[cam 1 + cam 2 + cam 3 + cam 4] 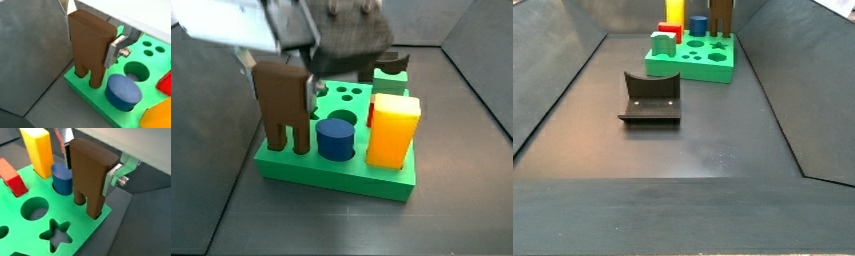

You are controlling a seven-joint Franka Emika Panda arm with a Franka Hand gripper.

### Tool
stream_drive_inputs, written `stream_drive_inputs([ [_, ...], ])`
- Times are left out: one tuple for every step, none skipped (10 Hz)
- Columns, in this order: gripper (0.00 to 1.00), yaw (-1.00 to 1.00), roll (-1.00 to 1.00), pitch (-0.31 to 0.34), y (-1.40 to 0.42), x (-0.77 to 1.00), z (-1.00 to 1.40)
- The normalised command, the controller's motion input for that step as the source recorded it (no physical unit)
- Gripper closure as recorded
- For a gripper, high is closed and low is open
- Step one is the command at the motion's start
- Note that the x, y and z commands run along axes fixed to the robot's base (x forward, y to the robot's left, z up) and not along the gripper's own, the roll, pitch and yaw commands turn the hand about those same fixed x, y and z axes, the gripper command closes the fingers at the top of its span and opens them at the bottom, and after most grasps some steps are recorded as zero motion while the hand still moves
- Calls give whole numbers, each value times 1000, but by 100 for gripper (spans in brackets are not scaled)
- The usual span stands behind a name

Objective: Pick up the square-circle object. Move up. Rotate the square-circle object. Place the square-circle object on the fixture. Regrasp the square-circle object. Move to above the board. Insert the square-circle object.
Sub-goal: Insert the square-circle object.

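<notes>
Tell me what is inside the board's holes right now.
The green board holds the brown square-circle object, gripped by the gripper, its two legs entering holes, beside the blue cylinder. A star hole and a round hole stand empty. How deep the legs sit is hidden.

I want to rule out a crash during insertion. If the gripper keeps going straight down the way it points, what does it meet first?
Probably the board. The gripper points down at it, holding the square-circle object, whose lower legs already sit at the board's edge holes beside the blue cylinder. Depth under the fingers is unclear.
</notes>
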Motion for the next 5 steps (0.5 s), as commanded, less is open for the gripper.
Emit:
stream_drive_inputs([
  [100, -120, 0, -256, -23, -234, -483],
  [100, 0, 0, -317, -26, -217, -426],
  [100, 0, -50, -269, 0, -120, -309],
  [100, 0, -124, -179, 0, -14, -254],
  [100, 0, 0, -4, 0, 0, -34],
])
